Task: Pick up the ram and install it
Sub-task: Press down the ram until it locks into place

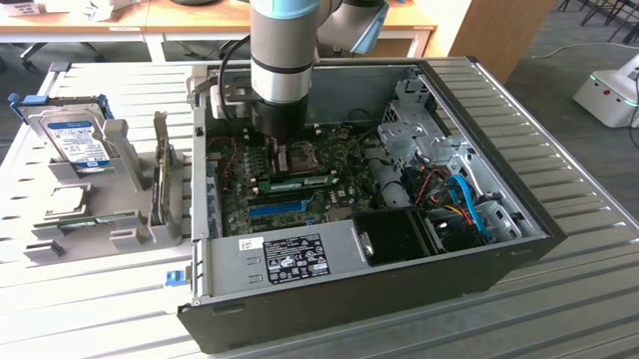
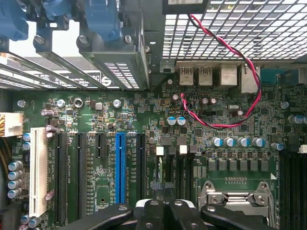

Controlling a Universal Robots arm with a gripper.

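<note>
Pincer [image 1: 283, 149] shut, low inside open case [image 1: 519, 217].

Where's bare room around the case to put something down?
Free: ribbed table on the exterior view's right of the computer case, and in front of it. Crowded: the grey rack holding the hard drive, and the motherboard under the shut gripper.
</note>
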